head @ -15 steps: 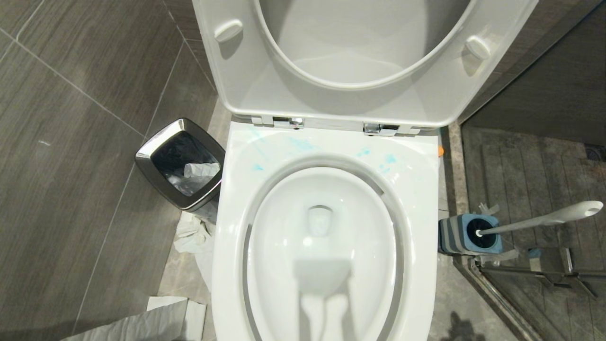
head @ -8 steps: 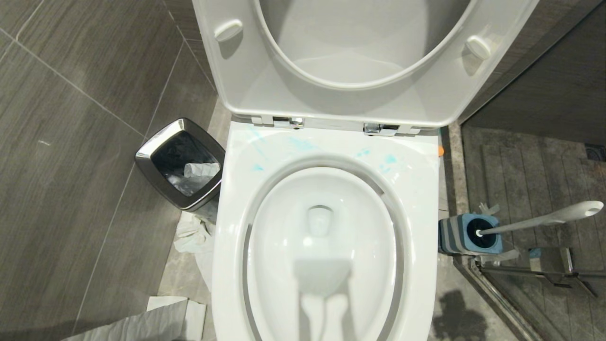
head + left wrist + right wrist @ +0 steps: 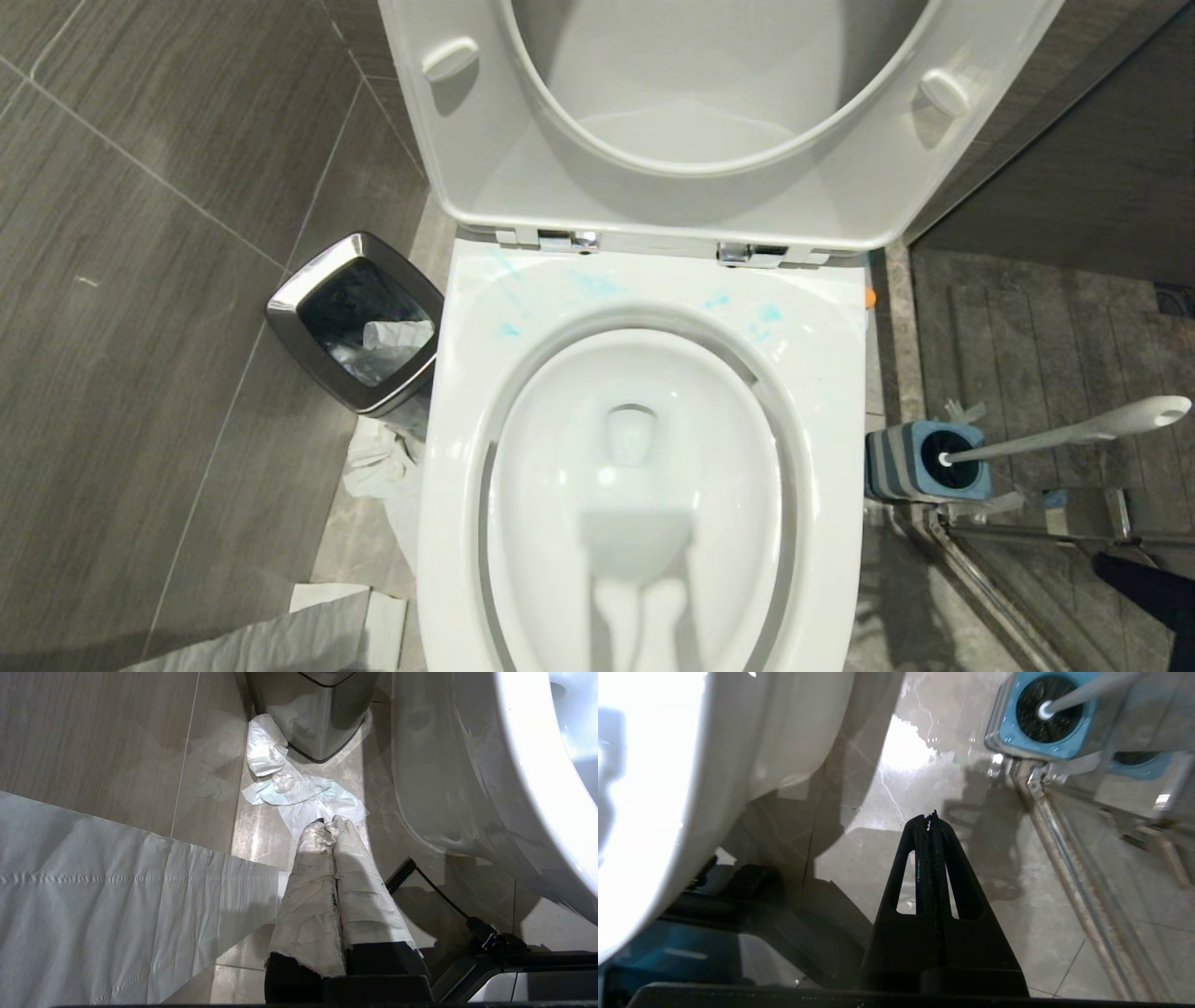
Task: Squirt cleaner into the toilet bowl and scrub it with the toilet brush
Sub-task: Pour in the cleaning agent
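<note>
The white toilet bowl fills the middle of the head view with seat and lid raised; light blue smears mark its back rim. To its right the toilet brush stands in its blue and grey holder, handle leaning right. Of the cleaner only an orange bit peeks out behind the bowl's right rear corner. My right arm shows as a dark shape at the lower right. My right gripper is shut and empty, over the floor short of the holder. My left gripper, paper-wrapped, is shut and low beside the bowl.
A steel-rimmed waste bin stands left of the toilet, with crumpled paper at its foot and a long paper strip on the floor. A glass shower screen with a metal rail runs from the brush holder toward the lower right of the head view.
My right arm has come into the lower right corner of the head view, and its shadow on the floor by the bowl has shifted. The left arm has kept still.
</note>
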Motion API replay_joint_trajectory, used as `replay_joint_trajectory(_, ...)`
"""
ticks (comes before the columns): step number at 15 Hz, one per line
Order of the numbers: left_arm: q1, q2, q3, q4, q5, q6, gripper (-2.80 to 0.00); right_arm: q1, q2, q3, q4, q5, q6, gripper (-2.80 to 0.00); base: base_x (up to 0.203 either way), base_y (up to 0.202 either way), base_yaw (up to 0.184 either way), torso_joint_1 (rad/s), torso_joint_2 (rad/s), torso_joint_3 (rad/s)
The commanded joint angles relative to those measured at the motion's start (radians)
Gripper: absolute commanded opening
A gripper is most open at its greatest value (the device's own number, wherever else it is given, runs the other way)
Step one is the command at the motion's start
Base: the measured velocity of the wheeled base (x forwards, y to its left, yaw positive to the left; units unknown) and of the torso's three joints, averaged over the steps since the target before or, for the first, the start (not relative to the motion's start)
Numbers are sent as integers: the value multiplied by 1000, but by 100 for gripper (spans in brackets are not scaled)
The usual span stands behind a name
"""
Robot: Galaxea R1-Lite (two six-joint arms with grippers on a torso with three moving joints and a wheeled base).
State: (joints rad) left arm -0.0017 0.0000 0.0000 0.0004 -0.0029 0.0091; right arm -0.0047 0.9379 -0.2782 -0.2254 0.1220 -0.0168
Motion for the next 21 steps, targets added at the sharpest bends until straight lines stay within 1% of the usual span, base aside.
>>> replay_joint_trajectory(1, 0, 0, 2, 0, 0, 0, -280, -3, 254, 91, -256, 0, 4, -280, 0, 0, 0, 0, 0, 0)
replay_joint_trajectory(4, 0, 0, 2, 0, 0, 0, -280, -21, 491, 139, -537, -1, 19, -280, 0, 0, 0, 0, 0, 0)
replay_joint_trajectory(6, 0, 0, 2, 0, 0, 0, -280, -28, 610, 152, -710, 6, 25, -280, 0, 0, 0, 0, 0, 0)
replay_joint_trajectory(9, 0, 0, 2, 1, 0, 0, -280, -35, 748, 170, -919, 19, 24, -280, 0, 0, 0, 0, 0, 0)
replay_joint_trajectory(10, 0, 0, 2, 0, 0, 0, -280, -49, 790, 186, -992, 20, 23, -280, 0, 0, 0, 0, 0, 0)
replay_joint_trajectory(11, 0, 0, 2, 0, 0, 0, -280, -62, 821, 197, -1033, 24, 24, -280, 0, 0, 0, 0, 0, 0)
replay_joint_trajectory(13, 0, 0, 2, 0, 0, 0, -280, -70, 855, 215, -1065, 21, 17, -280, 0, 0, 0, 0, 0, 0)
replay_joint_trajectory(16, 0, 0, 2, 0, 0, 0, -280, -68, 903, 298, -1171, 29, 5, -280, 0, 0, 0, 0, 0, 0)
replay_joint_trajectory(18, 0, 0, 2, 0, 0, 0, -280, -69, 918, 304, -1219, 27, -38, -280, 0, 0, 0, 0, 0, 0)
replay_joint_trajectory(20, 0, 0, 2, 0, 0, 0, -280, -68, 954, 301, -1266, 30, -41, -280, 0, 0, 0, 0, 0, 0)
replay_joint_trajectory(21, 0, 0, 2, 0, 0, 0, -280, -59, 966, 295, -1288, 32, -45, 0, 0, 0, 0, 0, 0, 0)
